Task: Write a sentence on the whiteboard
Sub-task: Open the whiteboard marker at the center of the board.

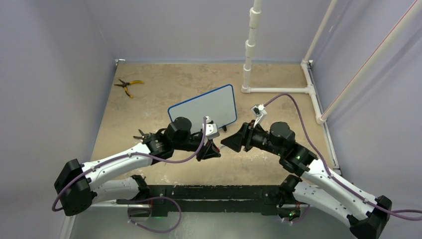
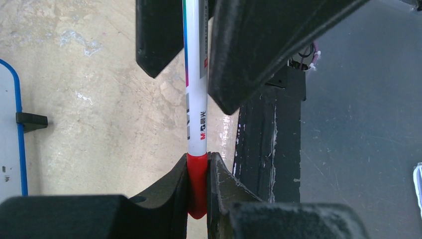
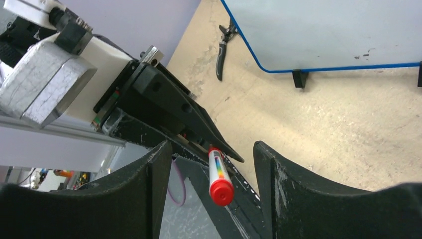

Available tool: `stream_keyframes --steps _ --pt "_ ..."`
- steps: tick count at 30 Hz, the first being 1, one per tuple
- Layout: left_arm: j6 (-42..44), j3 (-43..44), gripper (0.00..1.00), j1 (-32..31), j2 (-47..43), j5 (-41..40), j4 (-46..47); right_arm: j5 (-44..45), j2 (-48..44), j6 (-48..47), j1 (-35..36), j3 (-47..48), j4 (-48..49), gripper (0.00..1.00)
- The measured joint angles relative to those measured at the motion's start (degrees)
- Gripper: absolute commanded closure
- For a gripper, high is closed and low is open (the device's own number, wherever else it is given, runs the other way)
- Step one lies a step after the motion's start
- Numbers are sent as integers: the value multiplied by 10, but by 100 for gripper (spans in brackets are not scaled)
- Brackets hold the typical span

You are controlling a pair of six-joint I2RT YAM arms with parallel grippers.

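Note:
The whiteboard stands on the table's middle, blue-framed, its white face turned toward the arms. The sentence is out of view; the face shows only a few tiny specks. My left gripper is shut on the red end of a white marker. The marker's other end, a red cap, points into my right gripper, which is open with a finger on each side and a gap to both. In the top view the left gripper and the right gripper meet tip to tip in front of the board.
Yellow-handled pliers lie at the far left of the table. A small dark tool lies beside the left arm. A white pipe frame stands at the back right. The black base rail runs along the near edge.

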Motion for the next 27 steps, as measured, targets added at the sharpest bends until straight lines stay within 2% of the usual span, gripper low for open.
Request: stream_keyframes --steps 12,17,20,27 --pt "-24 1 100 22 10 14 9 -16 1 14 -1 -32 58 72" --pt "-25 1 100 24 11 26 12 -8 2 18 -1 -37 65 82" --pt "-25 1 100 25 11 31 17 1 -2 20 -1 -45 76 100" --pt "-18 4 100 25 10 28 24 32 -21 18 2 -47 70 100"
